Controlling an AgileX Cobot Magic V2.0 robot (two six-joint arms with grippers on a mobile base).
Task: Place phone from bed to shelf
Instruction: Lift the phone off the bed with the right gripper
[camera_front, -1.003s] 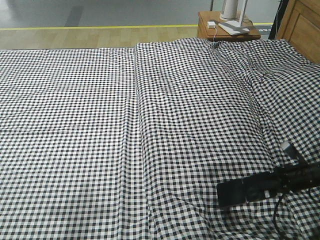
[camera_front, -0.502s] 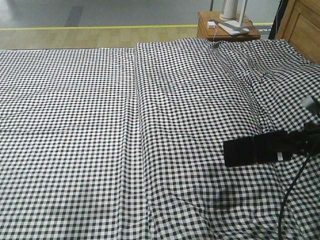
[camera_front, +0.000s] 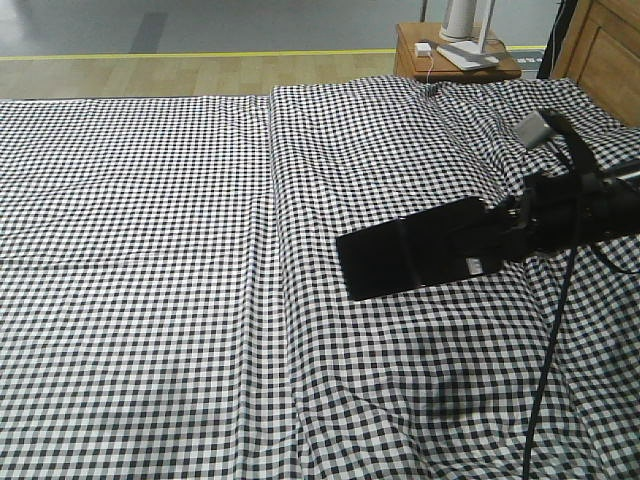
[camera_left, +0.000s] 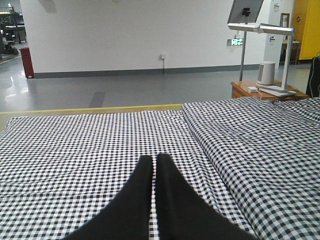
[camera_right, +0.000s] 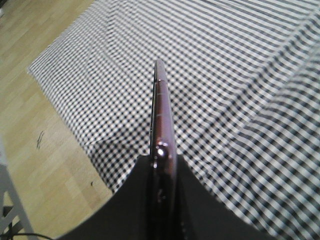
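Though partly hidden by right gripper (camera_front: 492, 246), phone (camera_front: 400, 258) above bed (camera_front: 150, 250).

The checked bed (camera_front: 150, 250) spreads open across the left and centre, broken only by a low fold (camera_front: 272, 200). At the far right corner stand a nightstand (camera_front: 410, 60), lamp (camera_front: 466, 54) and the wooden bed frame (camera_front: 610, 55).

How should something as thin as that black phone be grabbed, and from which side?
Probably by one short end, as the right end effector does: pads on the two broad flat faces of the phone, approaching along its length. Its edges look too thin to pinch securely.
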